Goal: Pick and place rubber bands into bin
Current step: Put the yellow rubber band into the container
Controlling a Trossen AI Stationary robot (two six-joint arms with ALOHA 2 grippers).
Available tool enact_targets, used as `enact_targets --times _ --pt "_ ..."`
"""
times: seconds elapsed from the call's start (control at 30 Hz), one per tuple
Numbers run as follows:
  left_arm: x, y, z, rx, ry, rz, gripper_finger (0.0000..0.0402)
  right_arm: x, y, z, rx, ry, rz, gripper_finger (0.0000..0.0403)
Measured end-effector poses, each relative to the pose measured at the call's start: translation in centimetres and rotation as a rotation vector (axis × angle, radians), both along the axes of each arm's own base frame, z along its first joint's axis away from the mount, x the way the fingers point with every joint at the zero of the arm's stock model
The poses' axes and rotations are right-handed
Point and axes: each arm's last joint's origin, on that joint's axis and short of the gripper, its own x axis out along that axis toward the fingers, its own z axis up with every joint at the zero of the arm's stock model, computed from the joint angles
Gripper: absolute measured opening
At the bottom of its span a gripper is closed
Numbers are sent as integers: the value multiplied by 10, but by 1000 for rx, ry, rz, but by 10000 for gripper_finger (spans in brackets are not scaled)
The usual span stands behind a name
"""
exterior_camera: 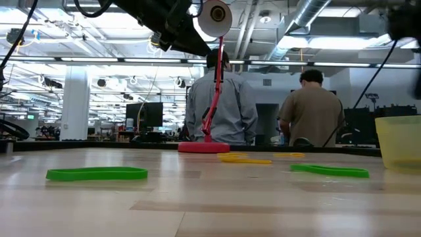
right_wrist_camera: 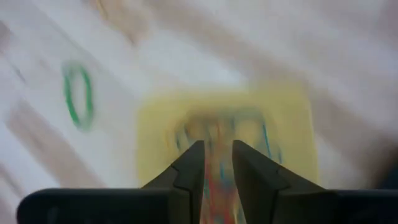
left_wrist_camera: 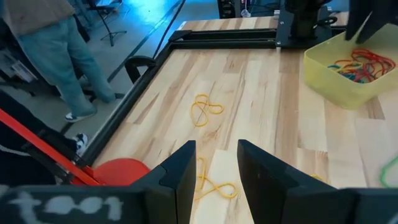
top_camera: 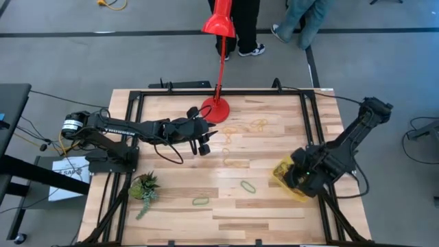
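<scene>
My left gripper point(top_camera: 204, 145) point(left_wrist_camera: 214, 174) is open and hovers above the table next to the red lamp base, with a twisted yellow rubber band point(left_wrist_camera: 211, 186) on the wood just beyond its fingertips. Further yellow bands point(top_camera: 230, 130) point(top_camera: 259, 125) point(top_camera: 236, 163) and two green bands point(top_camera: 247, 185) point(top_camera: 200, 201) lie flat on the wood. My right gripper point(top_camera: 296, 173) point(right_wrist_camera: 216, 165) is open, its fingers a little apart, above the yellow bin point(top_camera: 288, 180) point(left_wrist_camera: 348, 71). The bin stands on the table and holds a heap of coloured bands point(left_wrist_camera: 360, 65).
The red lamp base point(top_camera: 216, 110) stands near the table's far edge, and its stem leans over it. A small green plant point(top_camera: 144, 189) sits near the left edge. A black frame point(top_camera: 206, 92) rims the table. People stand beyond the far edge point(exterior_camera: 220, 105).
</scene>
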Motion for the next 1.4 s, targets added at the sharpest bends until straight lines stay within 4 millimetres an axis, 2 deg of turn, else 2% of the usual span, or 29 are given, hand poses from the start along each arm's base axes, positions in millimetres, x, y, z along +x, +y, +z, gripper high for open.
enact_targets --times 0.2,0.3,0.5,0.6,0.7,0.8,0.9,1.0,1.17,1.3,1.4 --pt "-3 -1 -6 -46 54 -1 110 22 -13 8 -304 -254 22 77" --pt "-3 -1 -7 -53 60 2 110 33 -19 11 -407 -303 27 77" --pt "6 2 -8 -125 -31 43 110 51 -31 14 -487 -315 14 77" --pt "23 5 -22 -156 -72 23 110 57 -35 14 -491 -302 15 77" --pt "47 9 -48 -179 -117 -33 110 61 -39 16 -519 -290 34 77" --pt "71 19 -70 -183 -165 -18 110 63 -42 16 -545 -265 49 77" --pt "94 39 -82 -181 -122 47 110 64 -46 16 -569 -238 62 77" --pt "109 58 -96 -202 20 140 110 65 -50 16 -594 -210 77 77" --pt "120 78 -125 -278 196 237 110 67 -57 15 -615 -175 78 77" --pt "122 80 -150 -318 248 243 110 69 -61 15 -602 -148 86 77" --pt "121 80 -159 -315 275 259 110 69 -63 14 -585 -141 81 77"
